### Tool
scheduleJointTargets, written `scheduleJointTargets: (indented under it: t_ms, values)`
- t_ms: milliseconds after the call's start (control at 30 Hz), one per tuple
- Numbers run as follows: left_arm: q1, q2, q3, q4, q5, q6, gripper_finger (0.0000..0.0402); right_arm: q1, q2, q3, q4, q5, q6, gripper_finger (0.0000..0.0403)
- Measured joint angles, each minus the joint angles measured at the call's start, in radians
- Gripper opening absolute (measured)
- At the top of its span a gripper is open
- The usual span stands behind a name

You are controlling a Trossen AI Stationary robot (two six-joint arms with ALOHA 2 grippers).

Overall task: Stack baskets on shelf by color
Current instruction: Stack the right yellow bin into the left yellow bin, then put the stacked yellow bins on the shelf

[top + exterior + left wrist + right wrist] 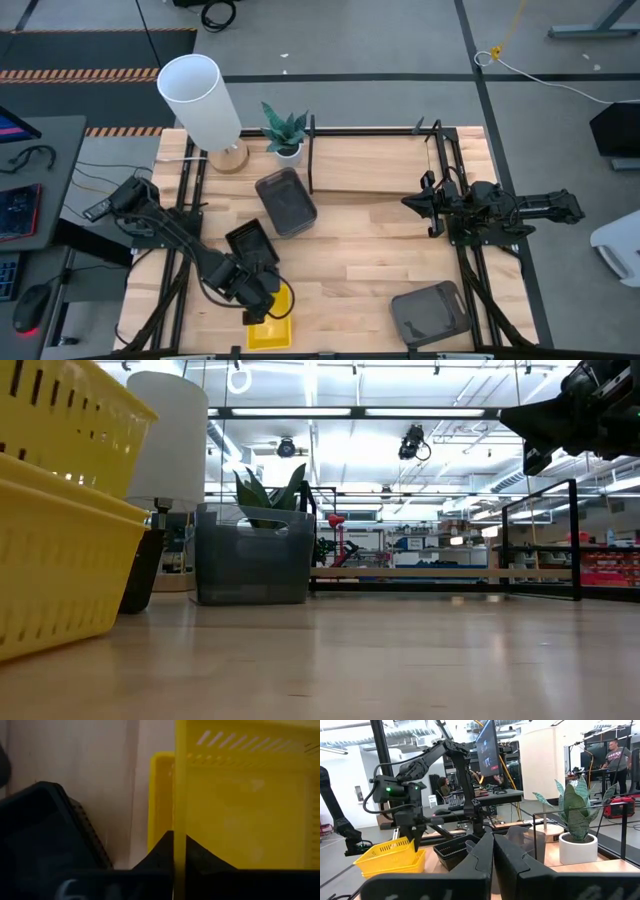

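Note:
My left gripper (262, 296) is at the table's near left, shut on a yellow basket (55, 410) that tilts over a second yellow basket (60, 560) standing on the table. A black basket (250, 244) lies just beyond them. One smoky grey basket (286, 202) stands before the shelf (370, 165), and another grey basket (430, 313) is at the near right. My right gripper (493, 851) waits shut, lifted over the table's right side and touching nothing. My left gripper pinches the upper yellow basket's side wall at its rim (180, 822), one finger inside the basket and one outside. The fingers (200, 857) come from above, pointing steeply down. The basket hangs tilted, its low end down in the second yellow basket (159, 795).
A white cylinder lamp (200, 95) and a potted plant (286, 132) stand at the far left beside the shelf. Bare tabletop (370, 260) lies between the arms. Black frame rods (440, 165) edge the shelf's right end near my right arm.

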Motion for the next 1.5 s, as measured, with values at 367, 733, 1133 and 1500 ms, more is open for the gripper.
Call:
scheduleJointTargets:
  t_ms: [367,733,1133,1500]
  values:
    - [0.017,0.0,-0.011,-0.01,0.0,-0.066,0.015,0.0,0.0,0.0,0.0,0.0,0.0,0.0019]
    - [0.101,-0.004,0.058,0.003,0.033,0.062,0.0217,0.0,0.0,0.0,0.0,0.0,0.0,0.0019]
    - [0.142,-0.003,-0.155,0.279,0.14,0.233,0.0172,0.0,0.0,0.0,0.0,0.0,0.0,0.0019]
    - [0.149,0.013,-0.219,0.352,0.171,0.326,0.0139,0.0,0.0,0.0,0.0,0.0,0.0,0.0019]
